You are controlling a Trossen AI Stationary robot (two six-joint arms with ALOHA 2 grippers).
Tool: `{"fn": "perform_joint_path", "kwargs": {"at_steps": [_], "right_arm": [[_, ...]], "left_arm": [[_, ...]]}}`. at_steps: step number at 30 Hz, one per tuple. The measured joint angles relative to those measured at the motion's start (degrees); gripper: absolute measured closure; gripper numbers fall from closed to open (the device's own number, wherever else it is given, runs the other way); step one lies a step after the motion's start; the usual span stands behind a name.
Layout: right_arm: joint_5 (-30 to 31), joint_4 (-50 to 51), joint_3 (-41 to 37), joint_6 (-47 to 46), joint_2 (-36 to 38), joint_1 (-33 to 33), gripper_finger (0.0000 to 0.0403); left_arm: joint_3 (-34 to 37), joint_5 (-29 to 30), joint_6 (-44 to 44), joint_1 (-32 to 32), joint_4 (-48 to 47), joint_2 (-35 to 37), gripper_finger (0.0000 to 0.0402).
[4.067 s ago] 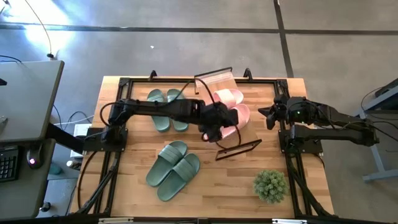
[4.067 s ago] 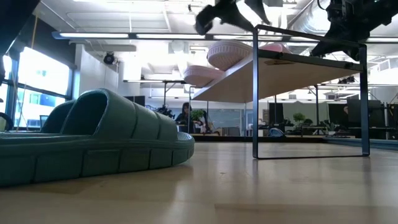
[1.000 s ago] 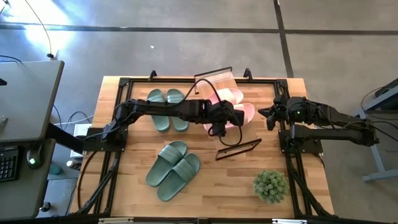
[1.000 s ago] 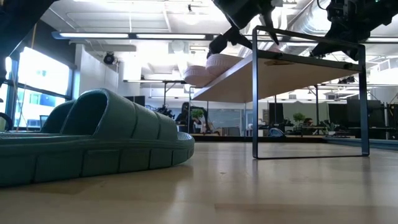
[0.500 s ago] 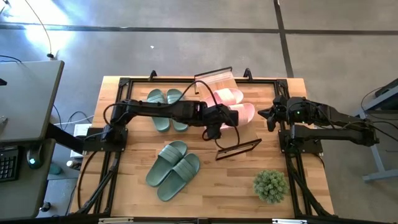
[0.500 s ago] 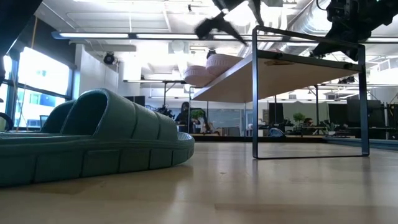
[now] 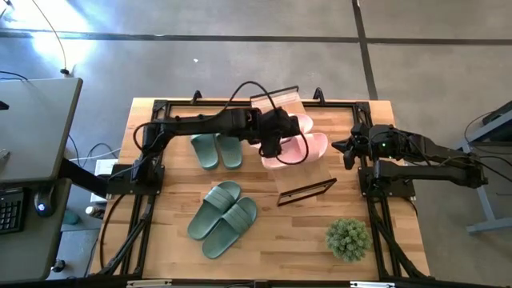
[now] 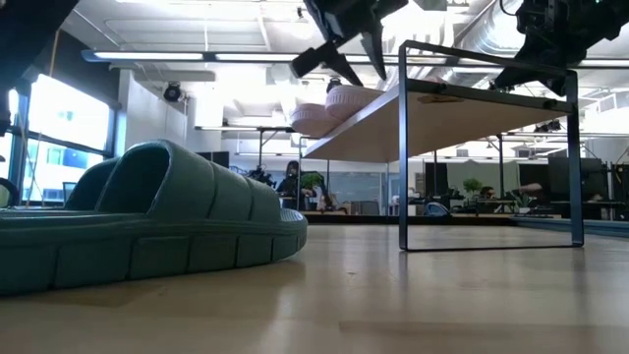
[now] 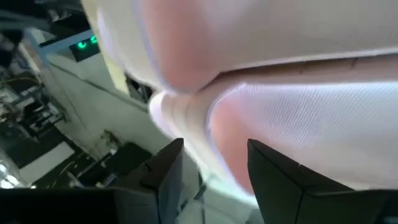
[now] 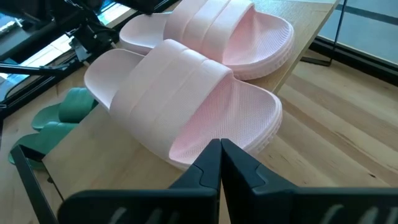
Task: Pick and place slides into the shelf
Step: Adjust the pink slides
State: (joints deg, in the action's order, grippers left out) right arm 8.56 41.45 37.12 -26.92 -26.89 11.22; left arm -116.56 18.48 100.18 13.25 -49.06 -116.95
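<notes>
Slides: pink pair (image 7: 300,138) sits side by side on the shelf (image 7: 282,105), in the back-middle of the table (image 7: 304,232). One pink slide lies nearer the back edge, the other (image 10: 186,102) just in front of it, sides touching, toes pointing toward the right arm's side. In the low view both pink slides (image 8: 334,108) rest on the shelf's raised wooden top (image 8: 442,113), near its end, w/ the black metal frame legs below.

Left gripper (image 7: 276,138) hovers over the shelf, right at the heel end of the pink pair. Fingers apart, nothing held; in the left wrist view the two dark fingers (image 9: 165,180) stand spread w/ a pink slide (image 9: 261,93) filling the frame close ahead, no contact visible. In the low view the gripper (image 8: 339,49) is just above the slides, fingers splayed.

Right gripper (image 7: 346,150) waits beside the shelf at the table's right edge, aimed at the pink pair; its fingers (image 10: 199,180) are pressed together, empty.

Green slides: one pair (image 7: 216,150) lies on the table left of the shelf, partly under the left arm; second pair (image 7: 222,216) lies at an angle nearer the front, well apart from the shelf. One of these (image 8: 147,221) fills the low view's left. Potted plant (image 7: 347,238) stands at the front right.
</notes>
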Motion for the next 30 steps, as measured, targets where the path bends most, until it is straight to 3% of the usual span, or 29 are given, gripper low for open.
{"fn": "perform_joint_path", "kwargs": {"at_steps": [10, 30], "right_arm": [[0.2, -0.1, 0.0, 0.2, 0.0, 0.0, 0.0403], [0.0, 0.0, 0.0, 0.4, 0.0, 0.0, 0.0403]], "left_arm": [[-0.1, -1.0, 1.7, 1.4, 7.5, -1.5, 0.0260], [0.0, 0.4, 3.3, 2.2, 9.2, -4.3, 0.0296]]}}
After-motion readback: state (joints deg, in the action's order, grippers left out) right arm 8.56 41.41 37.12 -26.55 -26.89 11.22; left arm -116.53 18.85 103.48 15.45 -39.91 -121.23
